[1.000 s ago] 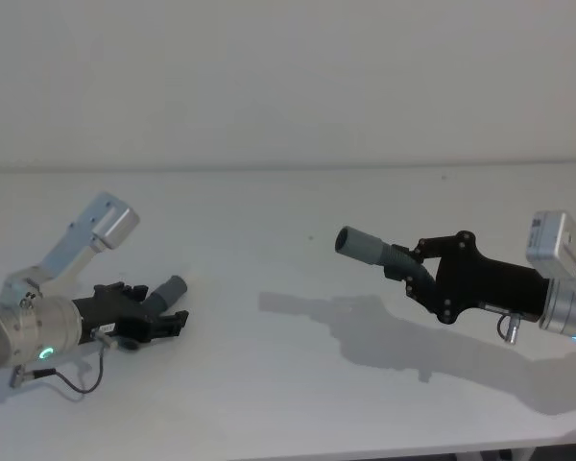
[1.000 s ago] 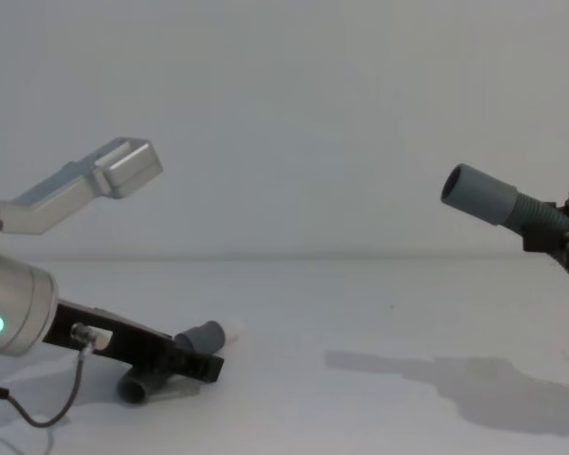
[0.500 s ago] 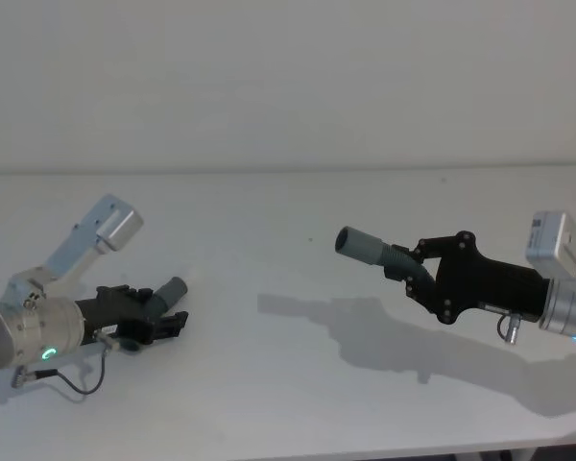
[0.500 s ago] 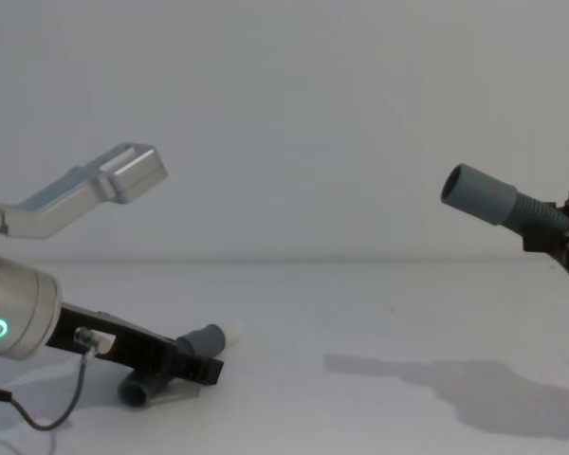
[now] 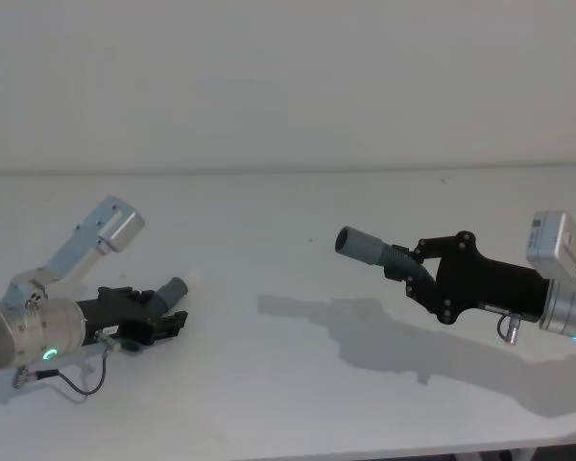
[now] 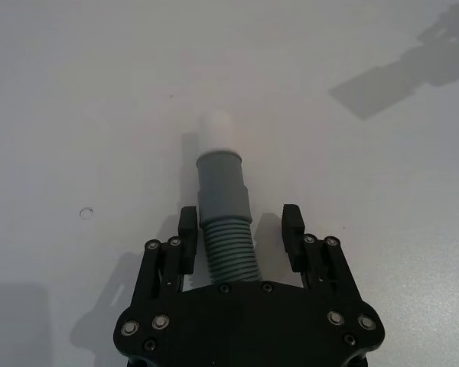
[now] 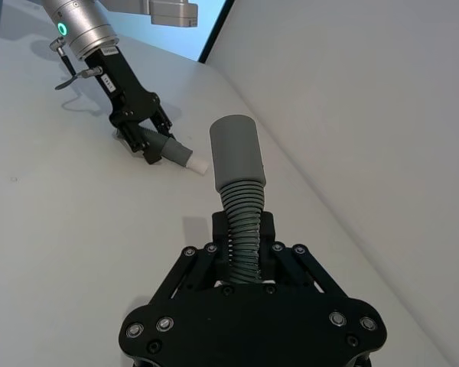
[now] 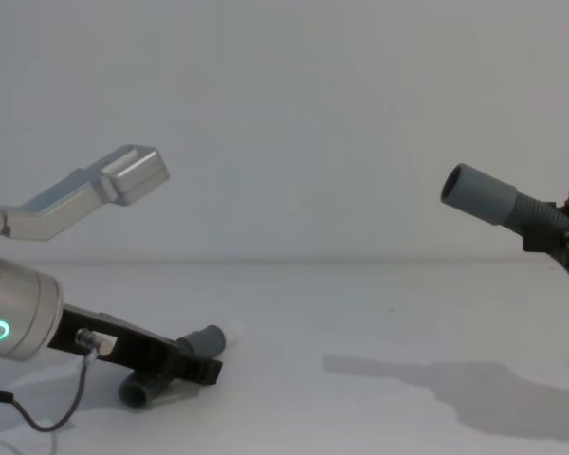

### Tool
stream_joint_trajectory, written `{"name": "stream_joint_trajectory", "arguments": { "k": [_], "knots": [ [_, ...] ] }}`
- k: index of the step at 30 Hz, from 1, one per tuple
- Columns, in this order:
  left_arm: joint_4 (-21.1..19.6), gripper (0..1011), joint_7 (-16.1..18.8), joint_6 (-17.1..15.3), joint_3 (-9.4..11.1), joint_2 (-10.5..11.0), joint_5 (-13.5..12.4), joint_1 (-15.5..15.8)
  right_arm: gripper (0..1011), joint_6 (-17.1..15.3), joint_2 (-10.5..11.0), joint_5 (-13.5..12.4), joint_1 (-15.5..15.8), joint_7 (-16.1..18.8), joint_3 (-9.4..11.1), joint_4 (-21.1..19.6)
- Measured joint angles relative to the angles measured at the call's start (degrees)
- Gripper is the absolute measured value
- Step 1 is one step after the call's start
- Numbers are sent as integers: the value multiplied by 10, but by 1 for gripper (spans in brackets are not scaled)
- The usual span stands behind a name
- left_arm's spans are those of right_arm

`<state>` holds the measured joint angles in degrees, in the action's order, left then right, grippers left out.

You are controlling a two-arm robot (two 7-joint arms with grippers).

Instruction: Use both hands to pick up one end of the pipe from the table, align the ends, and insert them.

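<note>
The tipped hose [image 6: 222, 183] was straddled by the released left tool [image 6: 239, 223], the hollow hose [image 7: 238, 153] clenched aloft in the right tool [image 7: 245, 233].

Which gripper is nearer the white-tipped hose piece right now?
Left. The left gripper straddles the white-tipped hose piece on the table, fingers open either side. The right gripper is far across, holding the hollow-mouthed piece aloft.

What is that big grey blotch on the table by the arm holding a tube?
Head view: a soft shadow on the table, cast by the right tool and its lifted pipe piece. Chest view: the same shadow, blurry-edged, below the cuff.
</note>
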<state>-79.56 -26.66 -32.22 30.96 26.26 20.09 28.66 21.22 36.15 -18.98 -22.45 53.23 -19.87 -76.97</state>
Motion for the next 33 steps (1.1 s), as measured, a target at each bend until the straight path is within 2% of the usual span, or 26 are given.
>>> {"name": "stream_joint_trajectory", "arguments": {
  "k": [33],
  "knots": [
    [2, 431, 0, 0, 2, 0, -2, 0, 180, 0, 0, 0, 0, 0, 0, 0]
  ]
}}
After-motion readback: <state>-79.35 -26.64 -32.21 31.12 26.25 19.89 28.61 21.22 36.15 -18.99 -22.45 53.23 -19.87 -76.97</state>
